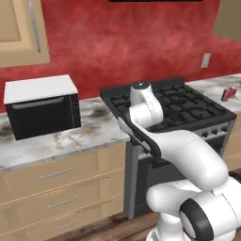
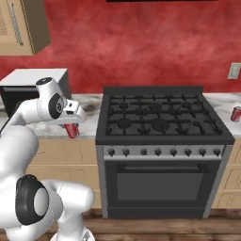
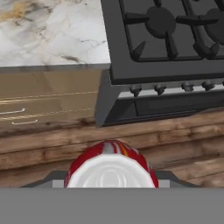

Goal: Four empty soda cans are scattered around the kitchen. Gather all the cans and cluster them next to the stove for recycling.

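Three red soda cans to count. One red can (image 2: 71, 130) held in the gripper (image 2: 71, 126), up in the air in front of the marble counter (image 2: 89, 113), just left of the stove (image 2: 160, 117). Jaws set wide around that can, its silver top (image 3: 111, 173) seen close in the hand view. Two other red cans standing on the counter right of the stove, well apart from the first. One stove, black, with grates and front knobs. One black microwave (image 1: 42, 106) with a white top on the left counter.

2 base views flanking the stove (image 2: 160, 117); hand view downward.
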Controlling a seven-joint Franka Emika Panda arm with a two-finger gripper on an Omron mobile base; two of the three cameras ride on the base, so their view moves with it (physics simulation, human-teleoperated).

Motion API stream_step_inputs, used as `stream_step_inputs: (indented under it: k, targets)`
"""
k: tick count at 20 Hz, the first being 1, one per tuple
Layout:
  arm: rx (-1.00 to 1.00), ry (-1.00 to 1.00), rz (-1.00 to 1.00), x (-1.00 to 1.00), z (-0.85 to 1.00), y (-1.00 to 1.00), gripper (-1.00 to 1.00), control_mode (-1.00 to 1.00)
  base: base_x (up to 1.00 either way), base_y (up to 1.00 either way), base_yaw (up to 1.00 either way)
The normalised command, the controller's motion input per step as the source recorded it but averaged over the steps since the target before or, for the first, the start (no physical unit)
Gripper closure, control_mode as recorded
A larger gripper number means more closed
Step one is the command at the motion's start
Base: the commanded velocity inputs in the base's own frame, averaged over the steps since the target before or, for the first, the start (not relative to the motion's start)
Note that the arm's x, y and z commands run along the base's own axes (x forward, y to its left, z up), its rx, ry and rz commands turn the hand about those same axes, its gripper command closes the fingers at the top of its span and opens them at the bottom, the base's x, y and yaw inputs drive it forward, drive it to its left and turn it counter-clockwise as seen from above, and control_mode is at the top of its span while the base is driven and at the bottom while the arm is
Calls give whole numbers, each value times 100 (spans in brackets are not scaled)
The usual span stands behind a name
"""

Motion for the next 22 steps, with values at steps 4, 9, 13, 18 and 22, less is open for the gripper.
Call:
stream_step_inputs:
  k: [4,9,13,18,22]
  targets:
    - [0,0,0,0,0,0,100,100,15,-59,2]
    - [0,0,0,0,0,0,100,100,18,-56,4]
    - [0,0,0,0,0,0,100,100,19,-57,3]
    - [0,0,0,0,0,0,100,100,20,-58,2]
    - [0,0,0,0,0,0,100,100,21,-57,3]
